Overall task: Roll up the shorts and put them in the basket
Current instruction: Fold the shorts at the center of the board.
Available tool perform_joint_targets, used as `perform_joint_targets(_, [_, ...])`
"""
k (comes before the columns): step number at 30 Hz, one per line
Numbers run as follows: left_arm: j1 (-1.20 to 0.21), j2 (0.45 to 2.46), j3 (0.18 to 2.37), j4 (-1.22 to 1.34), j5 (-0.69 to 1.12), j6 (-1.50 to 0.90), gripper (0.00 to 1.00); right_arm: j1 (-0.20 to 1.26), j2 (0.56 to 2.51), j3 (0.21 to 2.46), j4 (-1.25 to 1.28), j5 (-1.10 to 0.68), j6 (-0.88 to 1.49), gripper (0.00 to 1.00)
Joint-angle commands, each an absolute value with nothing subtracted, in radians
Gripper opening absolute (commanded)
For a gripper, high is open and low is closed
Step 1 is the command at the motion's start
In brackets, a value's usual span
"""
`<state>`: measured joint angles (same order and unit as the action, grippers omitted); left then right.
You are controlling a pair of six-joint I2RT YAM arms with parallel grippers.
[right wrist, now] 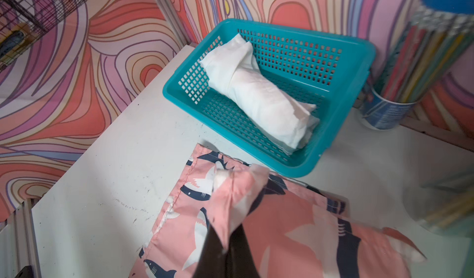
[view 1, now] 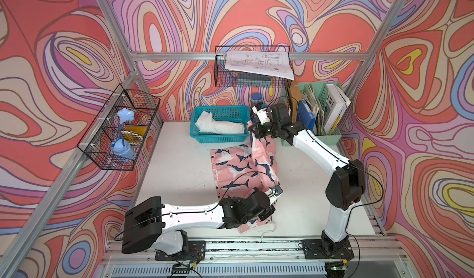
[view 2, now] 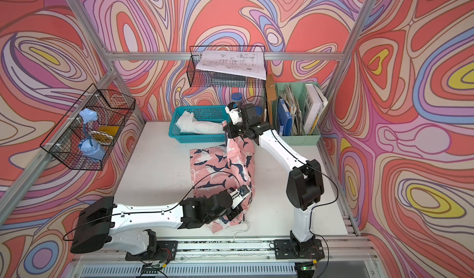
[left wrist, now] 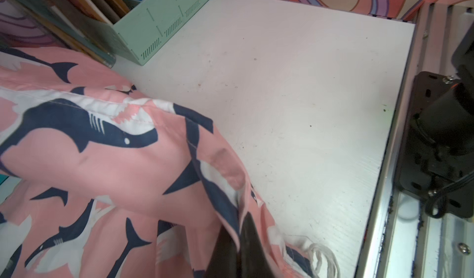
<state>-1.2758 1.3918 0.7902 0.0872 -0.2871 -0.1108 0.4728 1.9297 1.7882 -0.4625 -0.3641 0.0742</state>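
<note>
The room is a booth with walls printed in swirling red, pink and lilac lines, framed by aluminium rails. On the left wall hangs a black wire basket (view 1: 143, 102) with a pale blue figure (view 1: 120, 145) inside.

The white table (view 1: 179, 171) is matte, with small dark specks and scuffs. At its far side stands a teal basket (view 1: 220, 137) holding a rolled white cloth (view 1: 218, 127).

Just in front of this basket the shorts (view 1: 238, 166) lie in the middle of the table. Their left part is flat, and their right edge is raised into a ridge between the two arms.

The left gripper (left wrist: 241, 228) is at the near end, with its jaws pinched tightly on a fold of the shorts close to the white drawstring (left wrist: 320, 258). The right gripper (right wrist: 228, 240) is at the far end, its jaws clamped on a lifted corner of the shorts. This corner hangs near the teal basket, perhaps touching it; the view is not clear enough.

At the far right stands a green file organizer (view 1: 331, 135) with books, and beside it a cup of pencils (right wrist: 389, 109).
</note>
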Motion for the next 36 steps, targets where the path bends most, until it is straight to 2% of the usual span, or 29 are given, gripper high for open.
perform_joint_targets(1, [-1.277,1.321,0.719,0.054,-0.376,-0.226,0.00,0.523,2.001,1.877,-0.494,-0.388,0.053,0.00])
perform_joint_targets(7, [-1.278,1.212,0.573,0.061,-0.420,-0.367,0.00,0.599,2.162,2.064,-0.588,-0.402,0.034,0.00])
perform_joint_targets(16, [-1.279,1.119,0.540,-0.138,-0.508,-0.441,0.00,0.636,2.222,2.071,-0.542,-0.472,0.075,0.00])
perform_joint_targets(27, [-1.287,0.935,0.376,-0.150,-0.521,-0.615,0.00,0.678,2.321,2.097,-0.538,-0.580,0.077,0.00])
perform_joint_targets(30, [-1.289,0.889,0.338,-0.152,-0.531,-0.646,0.09,0.681,2.345,2.119,-0.538,-0.599,0.082,0.00])
perform_joint_targets(34, [-1.290,0.842,0.321,-0.201,-0.563,-0.675,0.10,0.681,2.371,2.136,-0.536,-0.623,0.087,0.00])
perform_joint_targets(36, [-1.292,0.819,0.311,-0.214,-0.563,-0.677,0.18,0.681,2.385,2.150,-0.541,-0.643,0.087,0.00])
